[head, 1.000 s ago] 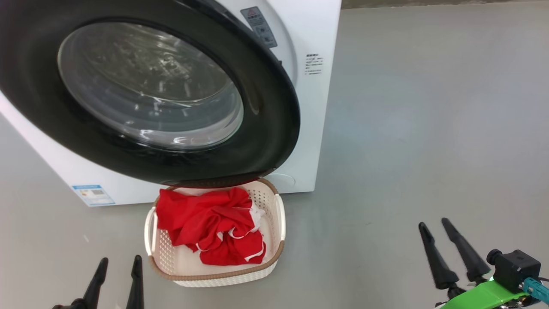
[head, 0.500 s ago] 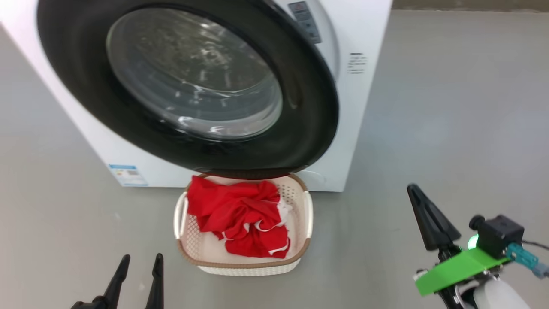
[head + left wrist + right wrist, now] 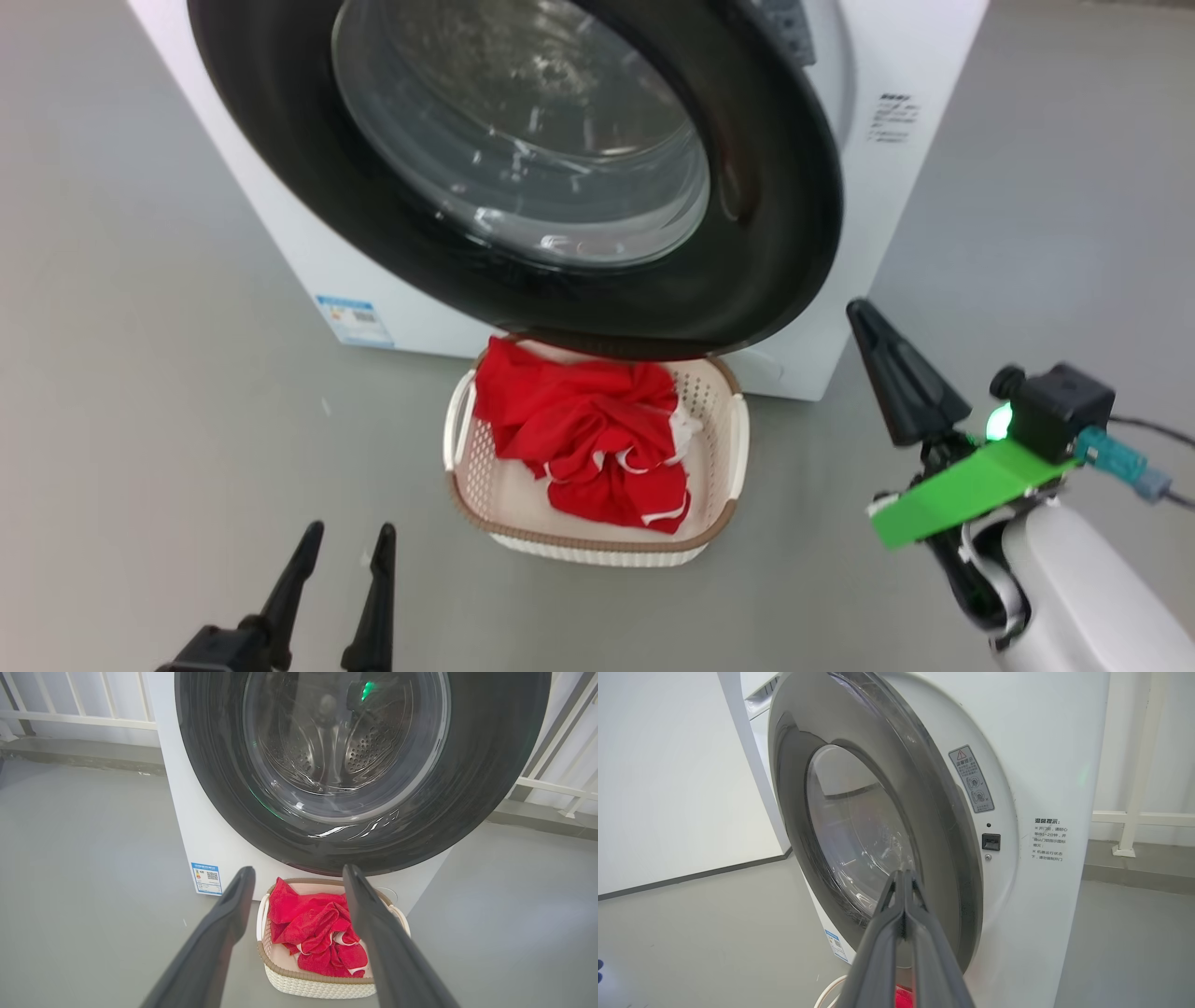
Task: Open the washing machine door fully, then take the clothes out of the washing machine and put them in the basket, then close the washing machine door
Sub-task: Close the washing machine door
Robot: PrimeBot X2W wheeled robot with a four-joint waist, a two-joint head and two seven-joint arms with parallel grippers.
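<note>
Washer (image 3: 901, 215) stands on the floor (image 3: 140, 392), with its door (image 3: 780, 233) swung partly open. The basket (image 3: 597, 544) sits just in front, under the door's lower edge, and contains the red clothes (image 3: 588, 439). My left pincer (image 3: 350, 529) is open and empty. My right pincer (image 3: 859, 313) is closed on nothing, near the door's edge.

Smooth grey floor (image 3: 140, 233) all round; a white railing (image 3: 79, 718) runs along the back, a plain white wall (image 3: 668, 774) nearby.
</note>
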